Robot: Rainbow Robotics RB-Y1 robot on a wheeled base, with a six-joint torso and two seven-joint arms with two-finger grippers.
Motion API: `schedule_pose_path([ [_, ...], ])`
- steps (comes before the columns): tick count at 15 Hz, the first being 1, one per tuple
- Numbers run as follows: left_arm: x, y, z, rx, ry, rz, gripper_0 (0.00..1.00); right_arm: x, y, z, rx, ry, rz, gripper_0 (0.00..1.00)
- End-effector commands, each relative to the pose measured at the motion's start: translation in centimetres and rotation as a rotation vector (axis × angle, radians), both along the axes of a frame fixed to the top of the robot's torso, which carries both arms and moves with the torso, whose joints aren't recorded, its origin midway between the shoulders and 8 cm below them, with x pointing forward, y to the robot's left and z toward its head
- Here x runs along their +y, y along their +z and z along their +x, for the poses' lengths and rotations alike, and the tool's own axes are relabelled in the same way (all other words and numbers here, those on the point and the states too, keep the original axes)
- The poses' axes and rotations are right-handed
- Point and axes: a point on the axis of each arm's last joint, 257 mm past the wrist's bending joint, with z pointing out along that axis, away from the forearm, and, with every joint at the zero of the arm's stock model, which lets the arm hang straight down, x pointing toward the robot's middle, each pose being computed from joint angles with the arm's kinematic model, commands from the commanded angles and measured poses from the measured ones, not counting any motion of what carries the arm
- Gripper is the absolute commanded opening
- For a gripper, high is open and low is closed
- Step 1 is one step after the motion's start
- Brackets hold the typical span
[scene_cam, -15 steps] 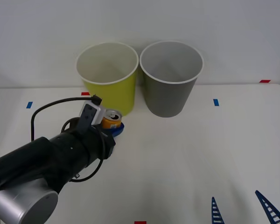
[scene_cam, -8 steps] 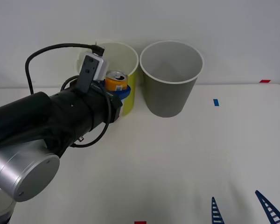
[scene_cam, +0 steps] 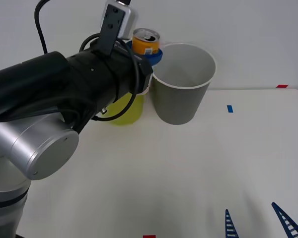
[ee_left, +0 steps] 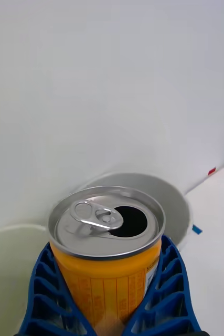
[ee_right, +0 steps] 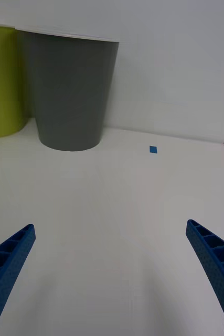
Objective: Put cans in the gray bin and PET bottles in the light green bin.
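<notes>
Can (scene_cam: 145,42) sits upright in our left claw (scene_cam: 150,53) near the top centre of the front view — blue fingers (ee_left: 167,286) pinching its orange sides, the open pull-tab top facing up. It hangs just above the left rim of the gray bin (scene_cam: 181,84), with the light green bin (scene_cam: 124,110) mostly hidden behind our arm. Our right claw (ee_right: 112,273) waits low over the white desk (scene_cam: 188,168) at lower right — fingers spread wide, holding nothing.

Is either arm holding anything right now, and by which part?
The left gripper clamps the can around its lower body, upright. The right gripper holds nothing.
</notes>
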Motion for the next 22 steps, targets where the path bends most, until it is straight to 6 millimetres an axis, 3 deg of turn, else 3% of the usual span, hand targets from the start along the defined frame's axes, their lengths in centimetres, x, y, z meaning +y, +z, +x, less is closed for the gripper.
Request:
schedule_pose_path([
  [1,-2.8,1.9,2.4,0.004,-0.043,-0.092,0.0,0.0,0.0,0.0,0.0,0.0,0.0,1.0],
  [5,-6.2,2.7,6.2,-0.022,-0.087,-0.122,0.0,0.0,0.0,0.0,0.0,0.0,0.0,1.0],
  [8,-8.5,3.5,8.1,0.0,-0.141,-0.161,0.0,0.0,0.0,0.0,0.0,0.0,0.0,1.0],
  [16,-10.8,2.2,13.1,-0.036,-0.152,-0.181,0.0,0.0,0.0,0.0,0.0,0.0,0.0,1.0],
  [22,-11.2,1.4,14.5,-0.081,-0.116,-0.132,0.0,0.0,0.0,0.0,0.0,0.0,0.0,1.0],
])
